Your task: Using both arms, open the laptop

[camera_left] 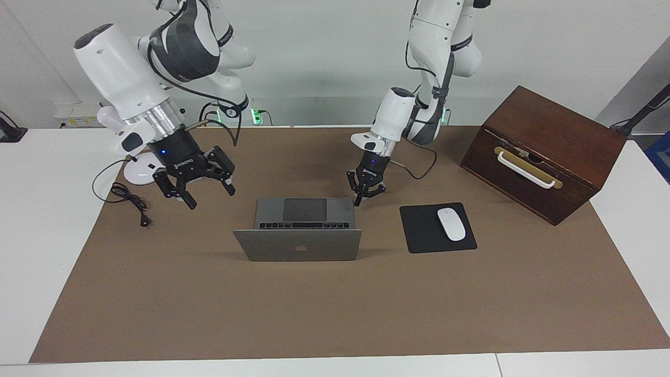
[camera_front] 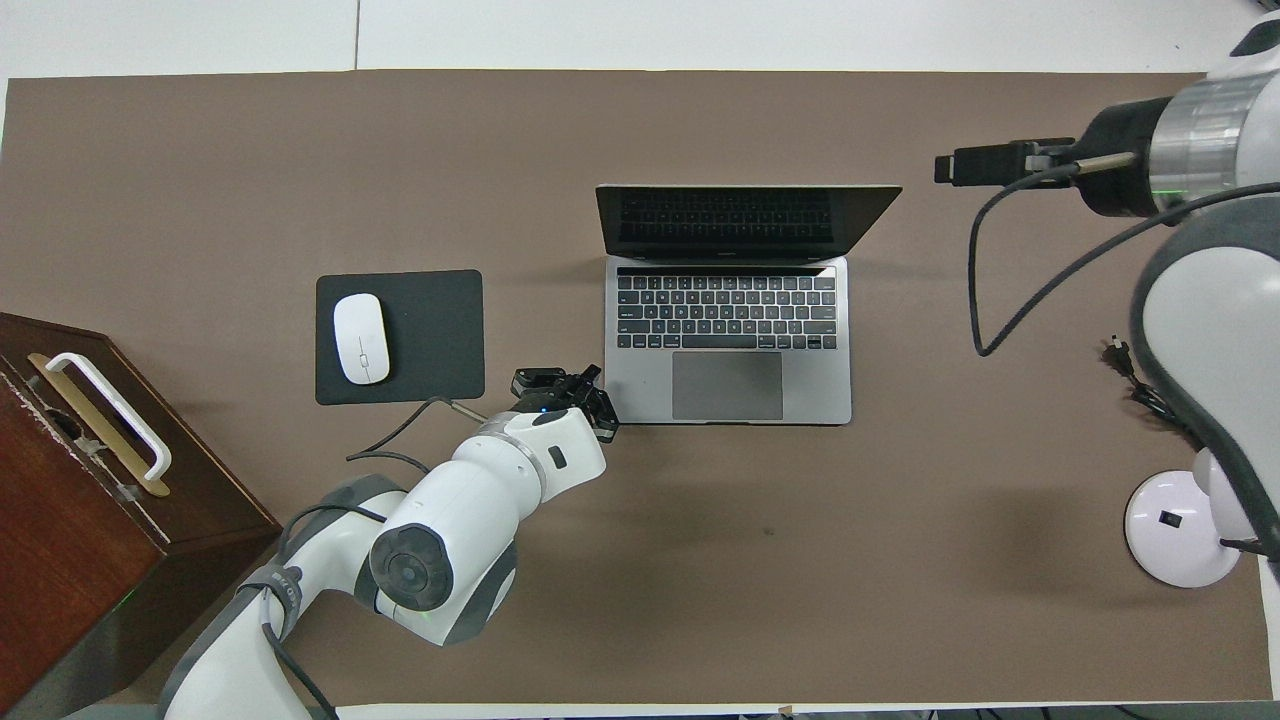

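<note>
Overhead view shows the job looks unfinished. Start close to the robots: the left gripper (camera_front: pixel 560 395) is just by the corner of the laptop (camera_front: pixel 728 340) nearest the robots, on the side toward the left arm's end of the table. Its two fingertips are pressed together and they pinch nothing. From the facing view the tips hang right at that corner; I cannot tell if they touch it.

Next comes the laptop itself. It sits in the middle of the brown mat (camera_left: pixel 335 314). Its base lies flat with the trackpad nearest the robots, then the dark keys. Farther from the robots the lid (camera_left: pixel 298 244) stands up, so the screen faces the robots. The laptop is open.

Beside the laptop, toward the left arm's end, lies a black mouse pad (camera_front: pixel 430 335) with a white mouse (camera_front: pixel 361 338) on it.

The right gripper (camera_left: pixel 193 180) is up in the air over the mat, well apart from the laptop, toward the right arm's end, near the white lamp (camera_front: pixel 1180 540). Its fingers are spread wide and hold nothing.

I think there is more to do: the left arm should reach over to the mouse next and open to take it.
</note>
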Controlling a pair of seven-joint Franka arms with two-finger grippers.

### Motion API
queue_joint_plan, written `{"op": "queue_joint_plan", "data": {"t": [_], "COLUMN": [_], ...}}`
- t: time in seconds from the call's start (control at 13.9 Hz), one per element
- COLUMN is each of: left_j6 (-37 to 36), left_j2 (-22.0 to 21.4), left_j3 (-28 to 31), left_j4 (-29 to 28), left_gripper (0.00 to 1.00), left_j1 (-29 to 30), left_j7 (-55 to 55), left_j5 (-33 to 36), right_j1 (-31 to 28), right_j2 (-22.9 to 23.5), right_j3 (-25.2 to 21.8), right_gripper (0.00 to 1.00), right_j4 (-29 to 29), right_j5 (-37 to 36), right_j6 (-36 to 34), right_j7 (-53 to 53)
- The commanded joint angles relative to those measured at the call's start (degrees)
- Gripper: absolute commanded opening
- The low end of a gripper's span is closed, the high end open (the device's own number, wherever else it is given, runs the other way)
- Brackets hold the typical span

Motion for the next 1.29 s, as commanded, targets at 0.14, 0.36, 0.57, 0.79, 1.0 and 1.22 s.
{"op": "queue_joint_plan", "data": {"t": [0.14,0.36,0.57,0.79,1.0,1.22], "left_j6": [-19.83,-28.37,-38.37,-55.06,-65.20,-68.99], "left_j2": [-7.33,-9.70,-11.72,-12.17,-12.69,-14.63], "left_j3": [-0.10,-0.01,-0.01,0.17,0.25,0.25], "left_j4": [4.92,7.39,11.06,20.45,25.84,26.37], "left_gripper": [0.00,0.00,0.00,0.00,0.07,0.29], "left_j1": [3.84,6.21,9.28,13.85,16.93,20.45], "left_j7": [0.66,0.66,0.66,0.66,0.66,0.66], "left_j5": [-0.66,-0.22,-0.14,0.65,3.29,3.29], "right_j1": [-6.18,-8.81,-9.70,-9.70,-6.64,-4.87], "right_j2": [-3.79,-8.08,-12.75,-14.69,-14.96,-14.52], "right_j3": [0.54,0.80,0.63,0.72,1.77,1.86], "right_gripper": [1.00,1.00,1.00,1.00,1.00,1.00], "right_j4": [1.61,1.26,0.73,-1.98,-2.35,-2.17], "right_j5": [-15.65,-20.36,-20.27,-19.39,-17.28,-17.28], "right_j6": [-14.80,-22.34,-26.85,-25.64,-24.92,-21.34], "right_j7": [-0.88,0.78,1.14,5.34,12.03,13.01]}}
